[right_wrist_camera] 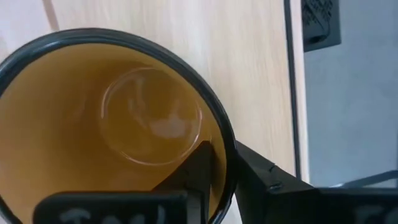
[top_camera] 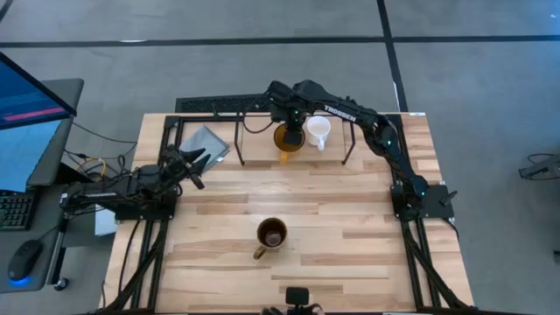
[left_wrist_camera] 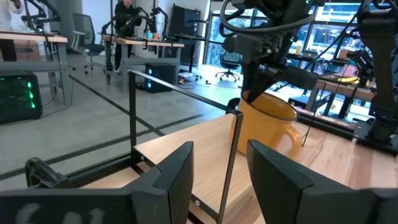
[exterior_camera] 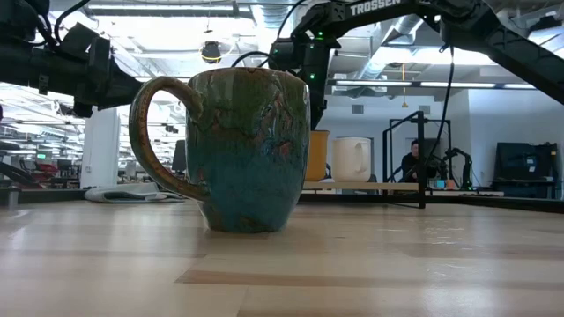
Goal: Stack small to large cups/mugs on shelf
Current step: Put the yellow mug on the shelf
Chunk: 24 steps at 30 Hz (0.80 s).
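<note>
The yellow-orange mug [top_camera: 285, 142] [left_wrist_camera: 267, 124] stands at the far side of the table, inside the black rod shelf [top_camera: 238, 140] [left_wrist_camera: 134, 112]. The small white mug [top_camera: 318, 131] [exterior_camera: 351, 158] stands right beside it, handle toward the near side. My right gripper [top_camera: 293, 122] [right_wrist_camera: 221, 162] reaches in from above and is slightly open at the yellow mug. The blue-green mug [top_camera: 272, 234] [exterior_camera: 242, 150] rests upright on its base near the table's near edge. My left gripper [top_camera: 192, 162] [left_wrist_camera: 217, 180] hovers open at the table's left side, touching nothing. My right gripper is opening at the yellow mug's rim [right_wrist_camera: 227, 146], coming from above and pointing down. One finger [right_wrist_camera: 193, 174] is inside the cup and the other [right_wrist_camera: 261, 174] is outside the wall. The mug is upright, its base level with the white mug's; lifted or resting, I cannot tell.
A grey flat object [top_camera: 206, 144] lies at the table's far left, by the shelf's left end. A flat black slotted strip [top_camera: 219, 105] runs along the far edge. A person [exterior_camera: 410, 158] sits in the room beyond. Bare wood lies between the blue-green mug and the shelf.
</note>
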Each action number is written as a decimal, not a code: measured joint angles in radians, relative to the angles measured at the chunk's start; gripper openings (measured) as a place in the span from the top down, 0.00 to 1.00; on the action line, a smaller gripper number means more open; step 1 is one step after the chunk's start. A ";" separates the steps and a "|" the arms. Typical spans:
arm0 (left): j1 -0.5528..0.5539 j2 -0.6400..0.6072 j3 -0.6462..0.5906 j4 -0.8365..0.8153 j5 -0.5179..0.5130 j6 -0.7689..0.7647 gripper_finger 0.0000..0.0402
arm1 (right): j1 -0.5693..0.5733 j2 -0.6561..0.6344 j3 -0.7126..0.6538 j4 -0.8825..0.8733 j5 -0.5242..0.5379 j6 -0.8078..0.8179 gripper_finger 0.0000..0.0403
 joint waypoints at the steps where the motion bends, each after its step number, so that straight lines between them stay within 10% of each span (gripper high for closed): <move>1: 0.000 0.000 0.000 0.000 0.000 0.000 0.65 | 0.000 0.000 0.000 0.001 0.011 -0.004 0.81; 24: 0.000 0.000 0.000 0.000 0.000 0.001 0.65 | 0.000 0.000 0.000 0.080 0.080 -0.086 0.80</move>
